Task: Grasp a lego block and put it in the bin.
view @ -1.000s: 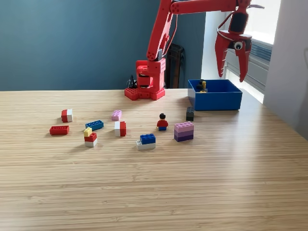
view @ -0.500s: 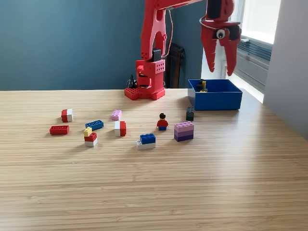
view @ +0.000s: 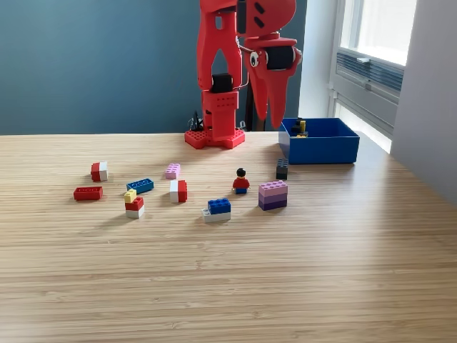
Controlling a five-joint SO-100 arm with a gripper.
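The red pincer (view: 270, 118) hangs high in the air with its tips pointing down. The two tips sit a little apart, and nothing is in them, so it looks half open and empty. It hangs in front of the red arm's base (view: 214, 136), which stands at the back of the wooden bench (view: 285, 271).

Just to the exterior view's right of the pincer, and lower, is the blue bin (view: 319, 146). It sits on the bench near the back. A small black and yellow piece (view: 300, 128) lies inside it, by the back left corner.

A black block (view: 282, 169) stands on the bench just in front of the bin's left corner. Near it is a purple and pink block (view: 273, 194), and a little lego man (view: 241, 181) in a red top stands beside that. In front of him is a blue and white block (view: 217, 210).

More to the exterior view's left are a red and white block (view: 178, 191), a small pink block (view: 172, 171), a flat blue block (view: 140, 186), and a yellow, red and white stack (view: 133, 204). Farthest left are a flat red block (view: 88, 193) and another red and white block (view: 99, 171).
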